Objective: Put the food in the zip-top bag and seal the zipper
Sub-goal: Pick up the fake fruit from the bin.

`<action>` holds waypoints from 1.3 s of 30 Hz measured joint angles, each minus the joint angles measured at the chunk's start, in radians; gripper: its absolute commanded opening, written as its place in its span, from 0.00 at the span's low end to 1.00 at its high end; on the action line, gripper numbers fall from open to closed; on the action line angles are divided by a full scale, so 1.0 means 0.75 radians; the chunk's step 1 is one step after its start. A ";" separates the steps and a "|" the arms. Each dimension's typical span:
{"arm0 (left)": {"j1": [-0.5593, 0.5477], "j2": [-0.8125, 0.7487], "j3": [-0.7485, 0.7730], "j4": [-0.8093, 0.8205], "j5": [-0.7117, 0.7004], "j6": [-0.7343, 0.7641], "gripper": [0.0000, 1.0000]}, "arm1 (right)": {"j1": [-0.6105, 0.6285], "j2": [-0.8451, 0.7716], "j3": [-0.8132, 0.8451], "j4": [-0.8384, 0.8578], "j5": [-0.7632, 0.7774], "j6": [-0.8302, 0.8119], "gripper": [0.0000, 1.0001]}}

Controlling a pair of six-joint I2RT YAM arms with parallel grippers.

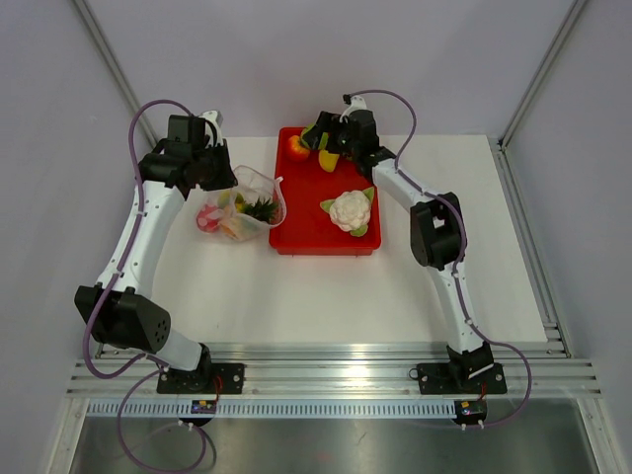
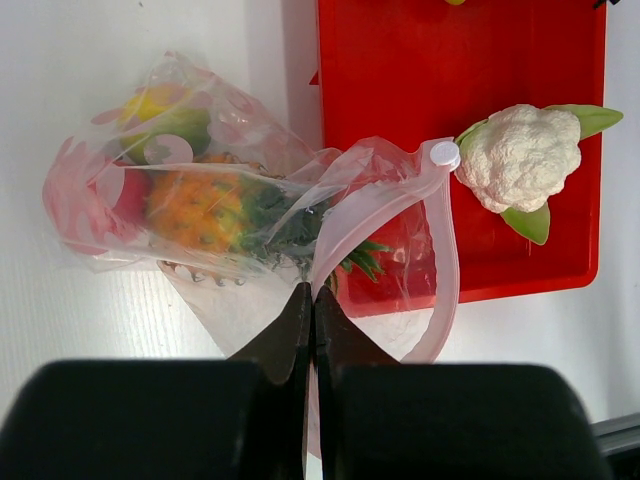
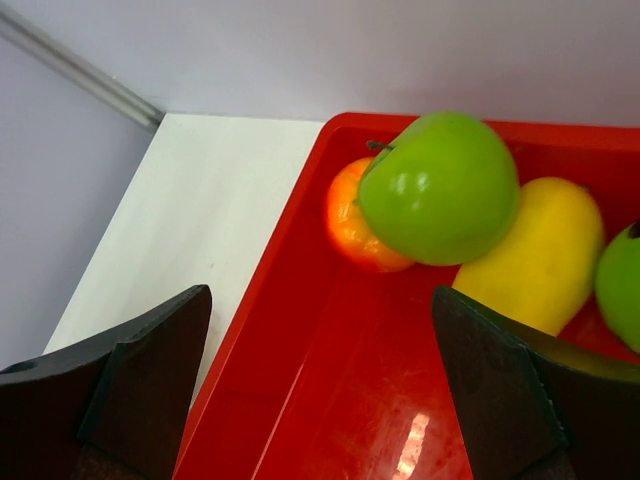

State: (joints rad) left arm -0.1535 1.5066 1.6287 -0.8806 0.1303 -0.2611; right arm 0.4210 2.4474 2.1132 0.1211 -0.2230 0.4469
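Several food pieces (image 2: pixel 165 125), orange pineapple (image 2: pixel 195 210) included, fill the clear crinkly zip-top bag (image 2: pixel 90 200) on the table (image 2: pixel 60 320) beside the red tray (image 2: pixel 400 80). Left gripper (image 2: pixel 312 300) pinches the bag below its pink zipper strip (image 2: pixel 445 260). Right gripper (image 3: pixel 320 310) gapes wide near the green apple (image 3: pixel 440 185).

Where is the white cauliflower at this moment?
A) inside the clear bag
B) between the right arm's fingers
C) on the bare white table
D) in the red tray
D: the cauliflower lies on the floor of the red tray, outside the zip-top bag.
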 measured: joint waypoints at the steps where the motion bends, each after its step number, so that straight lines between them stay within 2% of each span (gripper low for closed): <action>1: 0.000 0.000 0.000 0.001 0.000 0.000 0.00 | 0.000 0.001 0.016 -0.010 0.026 -0.010 1.00; 4: 0.000 0.000 0.000 0.001 0.000 0.000 0.00 | 0.000 0.033 0.127 -0.081 0.098 -0.030 0.99; 10: 0.000 0.000 0.000 0.000 -0.001 0.001 0.00 | -0.002 0.230 0.531 -0.183 0.187 -0.027 1.00; 12: 0.000 0.000 0.000 0.000 -0.004 0.002 0.00 | -0.002 0.238 0.508 -0.202 0.212 -0.013 0.99; 19: 0.000 0.003 -0.001 0.001 -0.004 0.003 0.00 | -0.003 0.217 0.187 -0.235 0.283 0.005 0.99; 23: 0.000 0.004 -0.001 0.001 -0.004 0.003 0.00 | -0.002 0.217 0.112 -0.276 0.312 0.007 0.99; 31: 0.000 0.004 -0.002 0.001 -0.004 0.003 0.00 | 0.003 0.215 0.141 -0.333 0.356 0.022 0.99; 39: 0.000 0.004 -0.002 0.001 -0.004 0.003 0.00 | 0.009 0.260 0.336 -0.372 0.358 0.046 0.99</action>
State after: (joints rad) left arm -0.1535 1.5097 1.6276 -0.8799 0.1272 -0.2588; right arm 0.4274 2.6427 2.3650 -0.1581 0.0452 0.4816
